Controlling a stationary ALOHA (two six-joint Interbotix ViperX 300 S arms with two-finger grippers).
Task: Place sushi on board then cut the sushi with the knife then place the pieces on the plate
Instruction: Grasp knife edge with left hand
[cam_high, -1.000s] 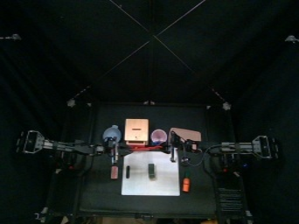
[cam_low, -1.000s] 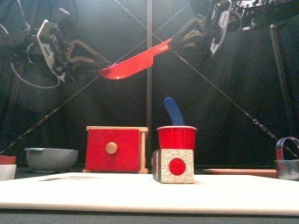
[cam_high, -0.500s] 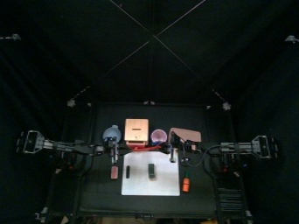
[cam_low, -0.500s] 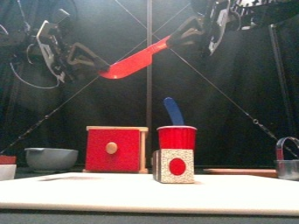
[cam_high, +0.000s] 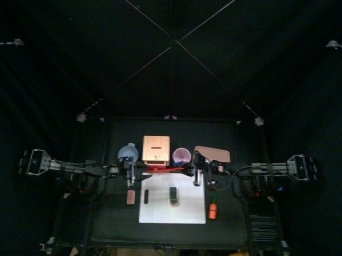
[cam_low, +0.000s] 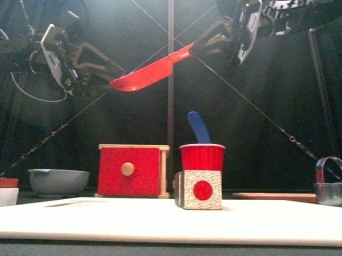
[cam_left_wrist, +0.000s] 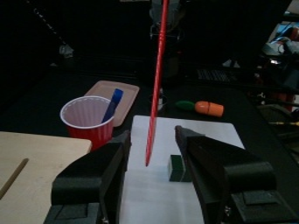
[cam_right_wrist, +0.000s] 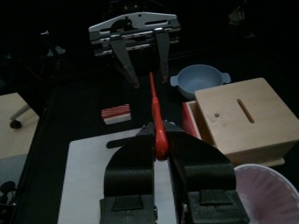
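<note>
My right gripper (cam_low: 230, 38) is shut on the handle of the red knife (cam_low: 160, 66), held high above the table. The blade slants down toward my left gripper (cam_low: 78, 62), which is open with the knife tip (cam_left_wrist: 147, 160) just before its jaws. In the right wrist view the blade (cam_right_wrist: 152, 92) points at the left gripper (cam_right_wrist: 135, 39). A dark sushi block (cam_low: 201, 189) with a red centre stands on the white board (cam_high: 187, 210). The pink plate (cam_high: 214, 153) lies at the back right.
A red cup (cam_low: 202, 158) holding a blue knife (cam_low: 198, 125) stands behind the board. To its left are the wooden box (cam_low: 132, 170) and a blue-grey bowl (cam_low: 58, 180). An orange toy (cam_high: 211, 211) lies at the board's right edge, a red striped toy (cam_high: 131, 196) at its left.
The left arm has shifted slightly near the knife tip. The right gripper and the knife stay almost where they were.
</note>
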